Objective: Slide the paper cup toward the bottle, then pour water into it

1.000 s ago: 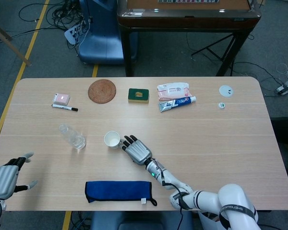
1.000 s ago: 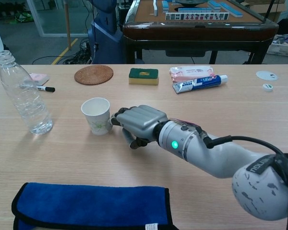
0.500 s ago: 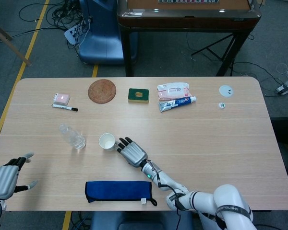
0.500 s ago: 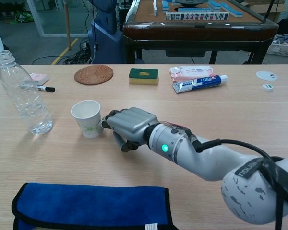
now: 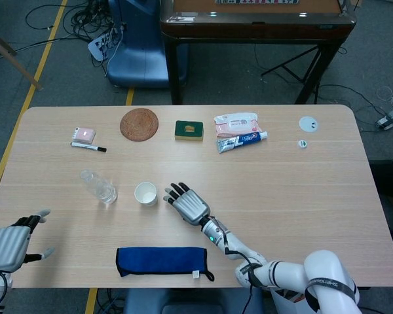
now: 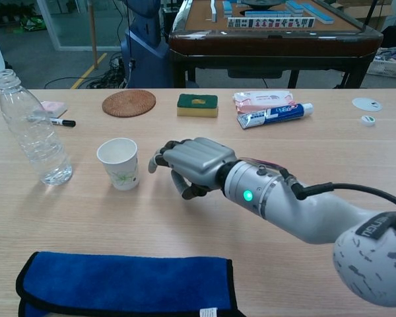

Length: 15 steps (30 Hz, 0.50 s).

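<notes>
while only head view shows left hand (image 5: pixel 12 242), empty, spread | right hand (image 6: pixel 193 163) empty, apart from paper cup (image 6: pixel 118 163)

Grey floor (image 5: pixel 46 72), yellow tape line (image 5: pixel 27 98) running diagonally at left. Cable tangle (image 5: pixel 85 23) on floor near blue chair (image 5: pixel 134 49). Dark wooden mahjong table (image 6: pixel 270 33) behind light wood table (image 5: pixel 314 190), tiles (image 6: pixel 270 21) racked on top. Even indoor light.
</notes>
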Each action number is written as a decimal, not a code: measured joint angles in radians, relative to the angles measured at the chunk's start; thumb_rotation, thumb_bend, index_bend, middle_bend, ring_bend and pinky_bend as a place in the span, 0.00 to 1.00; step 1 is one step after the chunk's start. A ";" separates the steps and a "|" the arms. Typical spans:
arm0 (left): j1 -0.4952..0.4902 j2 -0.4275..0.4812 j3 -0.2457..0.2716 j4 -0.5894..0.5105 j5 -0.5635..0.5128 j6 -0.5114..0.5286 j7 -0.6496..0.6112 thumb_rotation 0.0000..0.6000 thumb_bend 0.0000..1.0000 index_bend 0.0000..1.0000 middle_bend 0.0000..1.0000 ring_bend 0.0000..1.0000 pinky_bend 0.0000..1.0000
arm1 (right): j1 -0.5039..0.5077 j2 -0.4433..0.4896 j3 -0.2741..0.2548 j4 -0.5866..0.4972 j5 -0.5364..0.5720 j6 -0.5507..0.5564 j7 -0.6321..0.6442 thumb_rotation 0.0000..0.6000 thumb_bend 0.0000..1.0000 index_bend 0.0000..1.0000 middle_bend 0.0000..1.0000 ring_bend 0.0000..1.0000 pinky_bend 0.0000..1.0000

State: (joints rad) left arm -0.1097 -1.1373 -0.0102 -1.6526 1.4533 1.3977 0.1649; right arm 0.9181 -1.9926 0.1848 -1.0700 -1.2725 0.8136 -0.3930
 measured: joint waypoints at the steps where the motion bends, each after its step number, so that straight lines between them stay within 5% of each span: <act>1: -0.001 -0.002 0.000 0.001 -0.001 -0.002 0.002 1.00 0.00 0.22 0.36 0.34 0.57 | -0.008 0.015 -0.001 -0.018 0.004 0.008 -0.009 1.00 1.00 0.23 0.10 0.02 0.12; 5: -0.005 -0.010 0.002 0.004 -0.001 -0.009 0.010 1.00 0.00 0.22 0.36 0.34 0.57 | -0.041 0.071 -0.008 -0.083 0.016 0.044 -0.040 1.00 1.00 0.23 0.11 0.02 0.12; 7: -0.007 -0.012 0.002 0.005 0.000 -0.009 0.013 1.00 0.00 0.22 0.36 0.34 0.57 | -0.063 0.104 -0.016 -0.122 0.020 0.071 -0.062 1.00 0.91 0.23 0.12 0.02 0.12; 9: -0.007 -0.013 0.002 0.004 0.003 -0.009 0.014 1.00 0.00 0.22 0.36 0.34 0.57 | -0.082 0.134 -0.024 -0.152 0.021 0.098 -0.085 1.00 0.73 0.23 0.14 0.02 0.12; 15: -0.010 -0.016 0.001 0.004 0.011 -0.003 0.015 1.00 0.00 0.23 0.36 0.34 0.57 | -0.145 0.233 -0.061 -0.255 0.009 0.199 -0.170 1.00 0.55 0.23 0.16 0.02 0.12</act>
State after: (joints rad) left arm -0.1193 -1.1536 -0.0091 -1.6481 1.4642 1.3951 0.1799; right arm 0.7726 -1.7599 0.1241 -1.3249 -1.2637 1.0122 -0.5634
